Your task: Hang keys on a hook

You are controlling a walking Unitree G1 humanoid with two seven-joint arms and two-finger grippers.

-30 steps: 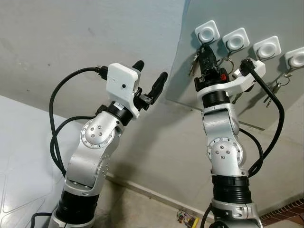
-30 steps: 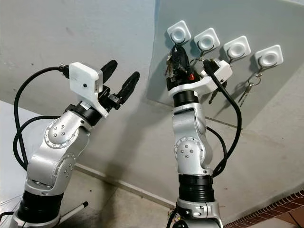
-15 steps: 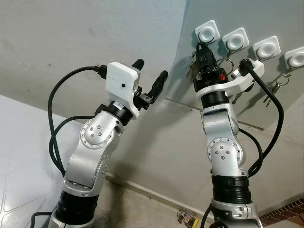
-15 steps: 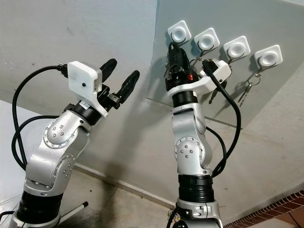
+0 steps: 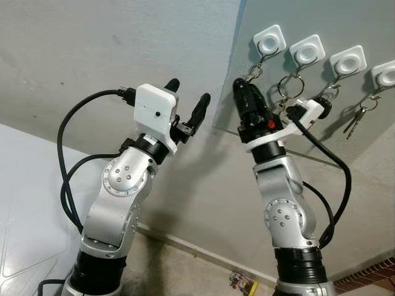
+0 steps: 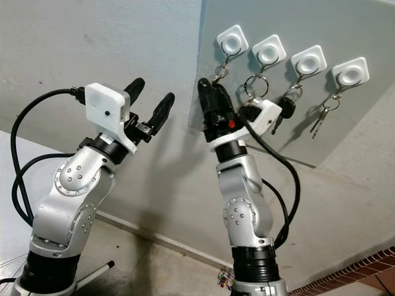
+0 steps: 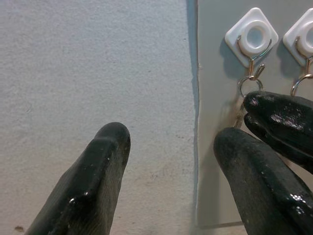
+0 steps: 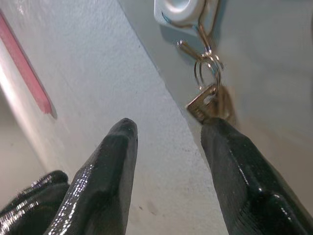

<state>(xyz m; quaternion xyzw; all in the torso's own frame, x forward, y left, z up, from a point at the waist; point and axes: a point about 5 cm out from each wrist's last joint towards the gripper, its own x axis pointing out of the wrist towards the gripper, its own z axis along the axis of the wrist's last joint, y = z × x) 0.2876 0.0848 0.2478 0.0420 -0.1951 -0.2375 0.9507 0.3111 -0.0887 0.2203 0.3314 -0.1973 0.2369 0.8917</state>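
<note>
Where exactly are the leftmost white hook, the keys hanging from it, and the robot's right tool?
leftmost white hook [image 6: 232,42], right eye view, round centre.
keys [image 8: 208,105], right wrist view, key blade.
right tool [image 8: 168,147], right wrist view, between fingertips.

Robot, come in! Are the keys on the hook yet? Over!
Right gripper open, below the leftmost hook. Keys hang on it. Left gripper open, idle. Nothing in the way.

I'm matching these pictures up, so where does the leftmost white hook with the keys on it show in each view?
Left eye view: leftmost hook, upper right, above the right claw.
Right eye view: hook, top centre.
Left wrist view: hook, upper right corner.
Right wrist view: hook, top edge, keys dangling.
Shared landmark: the grey board's left edge.
</note>
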